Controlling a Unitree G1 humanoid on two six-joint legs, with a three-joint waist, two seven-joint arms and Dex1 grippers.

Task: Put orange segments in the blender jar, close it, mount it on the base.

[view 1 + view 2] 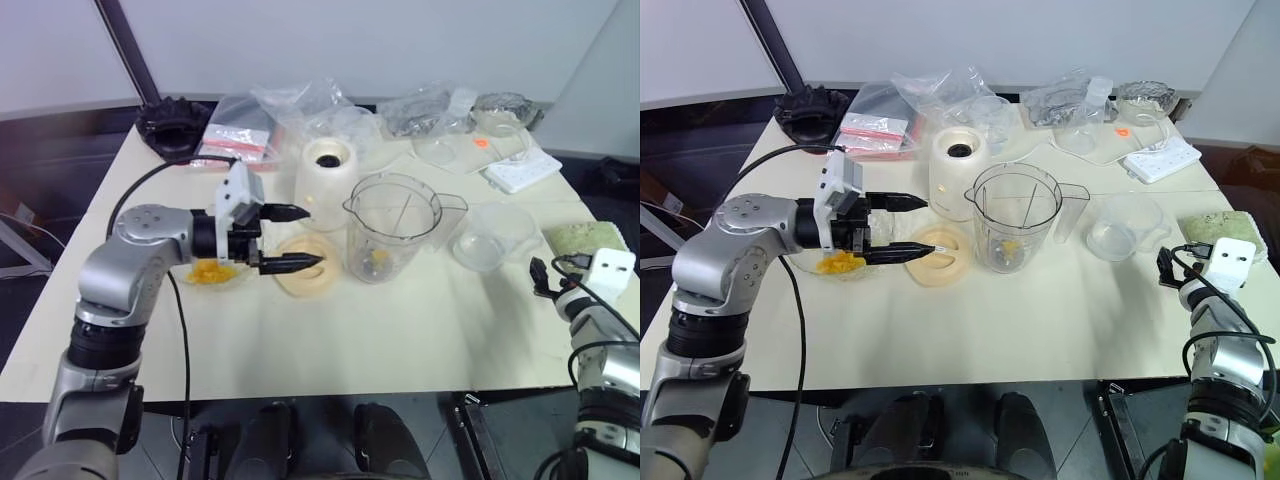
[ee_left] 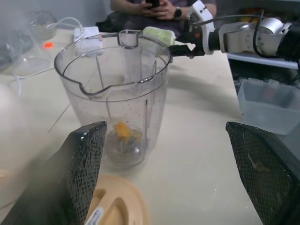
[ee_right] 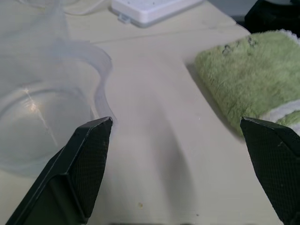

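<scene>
The clear blender jar [image 1: 392, 225] stands upright and uncovered mid-table, with a few orange segments [image 2: 123, 129] lying by its blades. More orange segments [image 1: 212, 272] sit in a small clear dish under my left arm. The cream base [image 1: 326, 185] stands just behind and left of the jar. A pale-orange lid [image 1: 305, 275] lies flat left of the jar. My left gripper [image 1: 312, 238] hovers open over the lid, pointing at the jar, and holds nothing. Near the table's right edge, my right gripper [image 1: 540, 275] is open and empty.
A clear plastic jug sits right of the jar. A green cloth [image 1: 585, 238] lies at the right edge. A white power strip [image 1: 522, 170], plastic bags and glassware crowd the back. A black ridged object [image 1: 175, 120] is at the back left. A seated person [image 2: 159, 9] is beyond the table.
</scene>
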